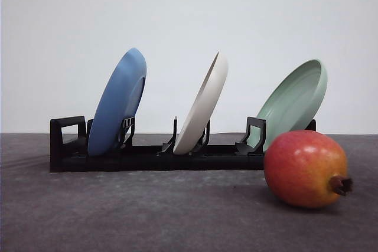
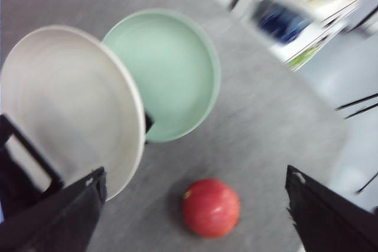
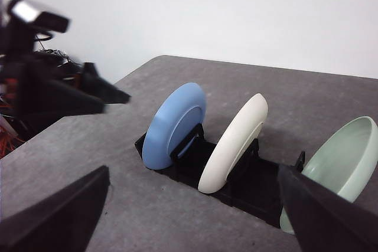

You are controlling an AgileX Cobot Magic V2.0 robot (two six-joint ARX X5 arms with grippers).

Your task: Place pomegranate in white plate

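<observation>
Right now I am bringing my wide-open, empty left gripper (image 2: 195, 216) toward the white plate, standing in the middle slot of the rack (image 1: 142, 156).

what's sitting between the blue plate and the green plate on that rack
The white plate, standing tilted in the middle slot of the black rack, between the blue plate and green plate. The front view shows it.

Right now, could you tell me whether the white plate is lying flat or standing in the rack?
Standing. The white plate leans on edge in the black rack's middle slot, empty; the pomegranate lies on the table.
</observation>
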